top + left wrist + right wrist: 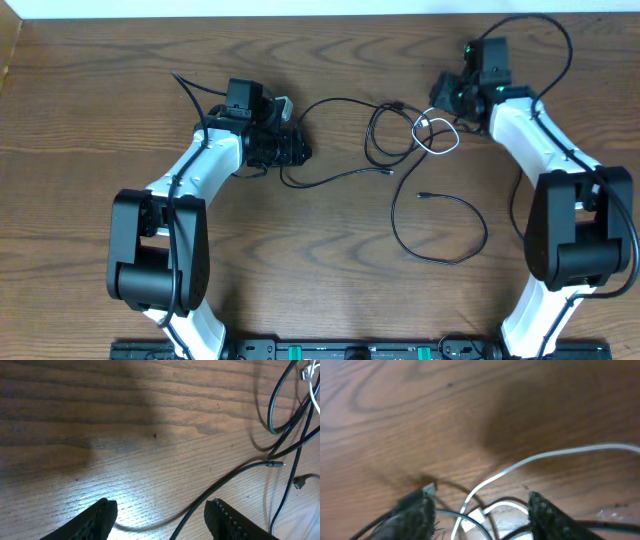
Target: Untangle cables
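Untangling is at the first-grip stage. The knot of loops lies at 2 o'clock on the desk (300,260), where the white cord (560,453) crosses the black cord (486,232), whose loose tail runs out toward 4 o'clock. The right tool (480,515) is released and straddles both cords. The left tool (160,517), at 10 o'clock, is also released, with a black strand between its fingers. Next, each tool should probably clench on a single cord, then draw the two apart.
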`<state>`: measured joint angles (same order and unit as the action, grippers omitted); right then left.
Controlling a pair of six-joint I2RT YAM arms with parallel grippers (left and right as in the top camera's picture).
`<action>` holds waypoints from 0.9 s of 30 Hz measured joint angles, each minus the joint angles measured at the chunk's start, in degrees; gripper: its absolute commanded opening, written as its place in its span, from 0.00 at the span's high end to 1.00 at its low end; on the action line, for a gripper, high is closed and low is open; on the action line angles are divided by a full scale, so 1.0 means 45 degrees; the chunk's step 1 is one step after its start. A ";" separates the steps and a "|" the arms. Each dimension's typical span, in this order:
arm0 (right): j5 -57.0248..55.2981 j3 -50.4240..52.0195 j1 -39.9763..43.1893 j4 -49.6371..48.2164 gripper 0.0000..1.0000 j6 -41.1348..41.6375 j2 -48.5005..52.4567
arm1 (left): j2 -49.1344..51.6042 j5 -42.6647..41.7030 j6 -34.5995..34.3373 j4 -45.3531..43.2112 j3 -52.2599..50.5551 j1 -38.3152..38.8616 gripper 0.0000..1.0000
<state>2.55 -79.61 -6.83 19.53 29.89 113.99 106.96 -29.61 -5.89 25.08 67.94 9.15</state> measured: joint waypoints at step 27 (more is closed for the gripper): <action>-0.1700 0.2370 -0.0355 -0.6261 0.59 0.3842 0.1598 | 0.0000 0.0000 0.0000 0.0000 0.0000 0.0000 0.38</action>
<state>-5.10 -68.95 -8.43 -8.64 47.18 121.19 106.96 -29.61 -5.89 25.08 67.94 9.15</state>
